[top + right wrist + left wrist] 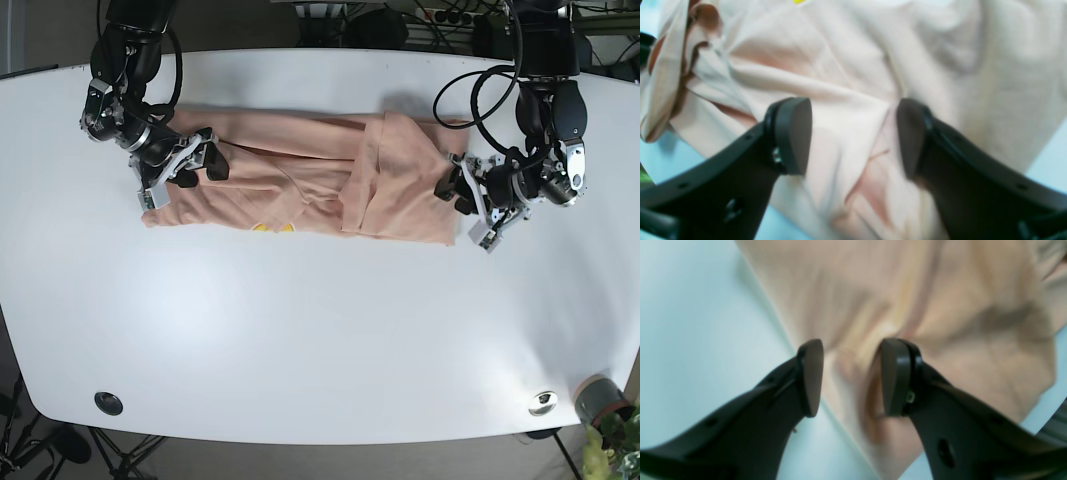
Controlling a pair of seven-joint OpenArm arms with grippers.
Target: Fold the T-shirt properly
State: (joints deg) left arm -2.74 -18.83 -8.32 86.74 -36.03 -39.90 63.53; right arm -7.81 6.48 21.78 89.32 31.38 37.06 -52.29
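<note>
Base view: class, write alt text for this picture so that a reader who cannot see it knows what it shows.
A peach T-shirt lies partly folded in a long strip across a white table, seen from above. One robot gripper sits at each end: the right gripper on the picture's left, the left gripper on its right, both open over the cloth.

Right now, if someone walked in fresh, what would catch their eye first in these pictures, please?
The peach T-shirt lies stretched crosswise on the white table, part-folded and rumpled. At each end sits a black gripper, the left gripper and the right gripper, both open over the cloth. A small yellow mark peeks at the shirt's near edge.
</note>
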